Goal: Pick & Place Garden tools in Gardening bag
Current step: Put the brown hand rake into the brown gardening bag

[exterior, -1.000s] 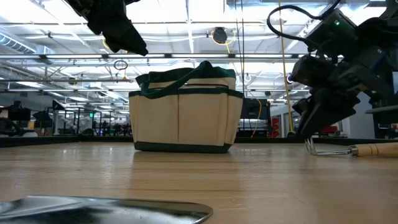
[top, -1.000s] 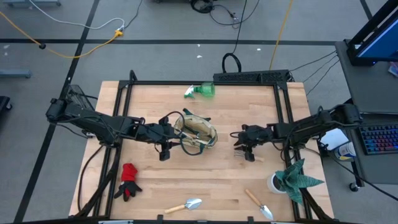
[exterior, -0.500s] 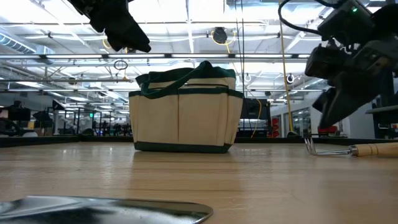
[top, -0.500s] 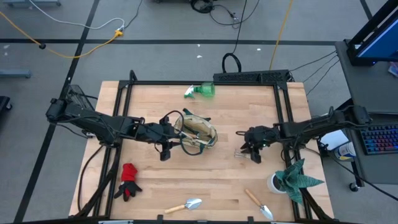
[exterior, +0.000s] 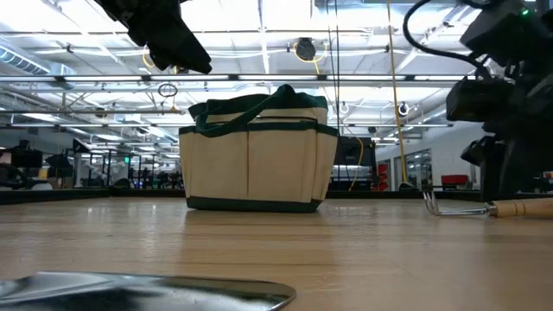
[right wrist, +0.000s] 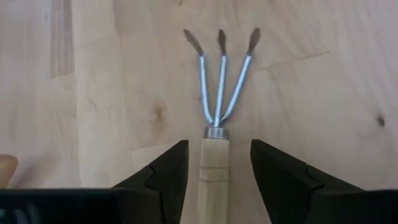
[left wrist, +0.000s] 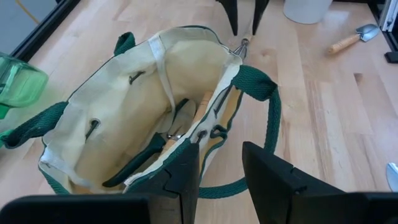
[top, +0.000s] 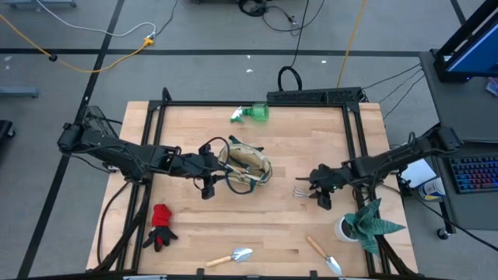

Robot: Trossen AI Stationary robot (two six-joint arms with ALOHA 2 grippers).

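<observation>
Your right gripper (right wrist: pixel 214 171) sits low over the table right of the bag, its two fingers (right wrist: pixel 163 171) spread either side of the wooden handle of the fork-rake (right wrist: pixel 219 106); neither finger touches the handle, so nothing is held; the rake lies flat on the table (top: pixel 272 225), its three prongs pointing toward the bag. Your left gripper (left wrist: pixel 221 177) hangs above the near rim of the bag (top: pixel 245 167), its fingers parted with nothing between them; the bag stands upright near the middle of the table, mouth open, with dark shears (left wrist: pixel 146 155) lying inside. The spray bottle (top: pixel 250 113) lies at the far edge; the red glove (top: pixel 161 225) lies near left; two trowels (top: pixel 233 257) lie along the near edge, the second trowel (top: pixel 323 255) beside the potted plant (top: pixel 366 223).
</observation>
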